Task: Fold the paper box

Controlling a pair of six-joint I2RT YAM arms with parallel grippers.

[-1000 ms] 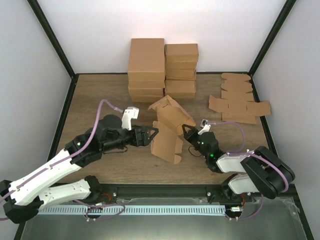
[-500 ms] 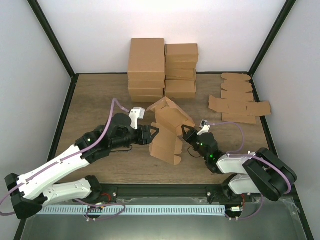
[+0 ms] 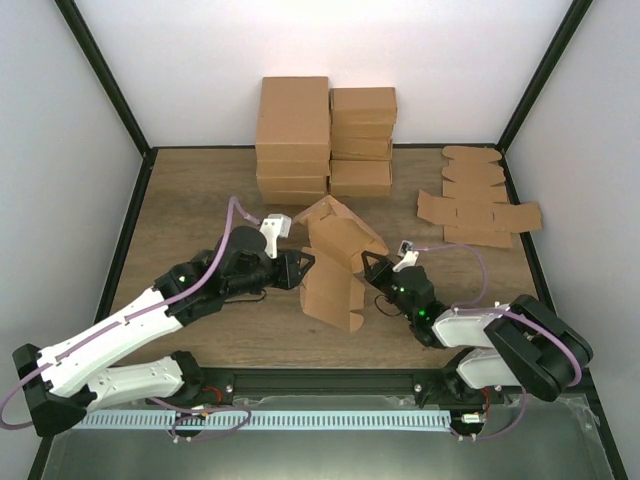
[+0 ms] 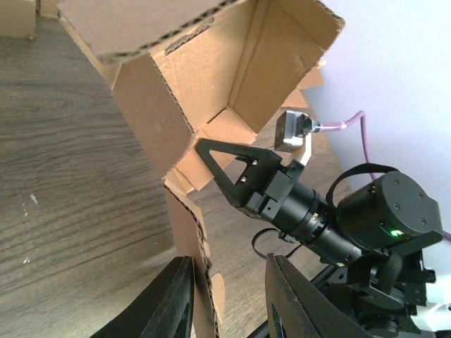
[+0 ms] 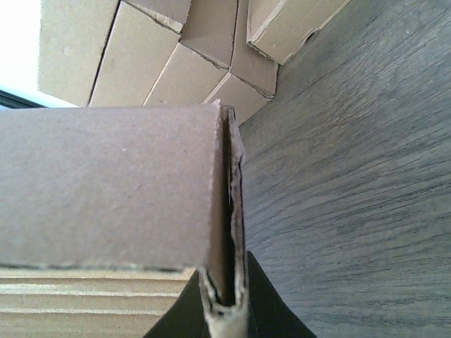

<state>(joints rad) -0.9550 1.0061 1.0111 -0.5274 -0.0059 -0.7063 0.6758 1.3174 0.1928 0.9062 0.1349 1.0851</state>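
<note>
The paper box (image 3: 335,265) stands half-formed in the middle of the table, brown, with its flaps sticking up. My right gripper (image 3: 370,266) is shut on a doubled wall at the box's right side; the wrist view shows that wall (image 5: 229,211) pinched between the fingers of the right gripper (image 5: 225,306). My left gripper (image 3: 300,268) is at the box's left edge. In the left wrist view a thin lower flap (image 4: 190,239) rises between the fingers of the left gripper (image 4: 229,310). It lies against the left finger (image 4: 173,299), with a gap to the right one. The right gripper (image 4: 211,151) shows beyond.
Stacks of ready-made brown cartons (image 3: 325,135) stand at the back centre, also seen in the right wrist view (image 5: 176,70). Flat brown blanks (image 3: 478,200) lie at the back right. The black frame rail (image 3: 320,380) runs along the near edge.
My left gripper has sunk a little at the box's left edge, and its jaws have narrowed around the lower flap. The right gripper has kept its hold.
</note>
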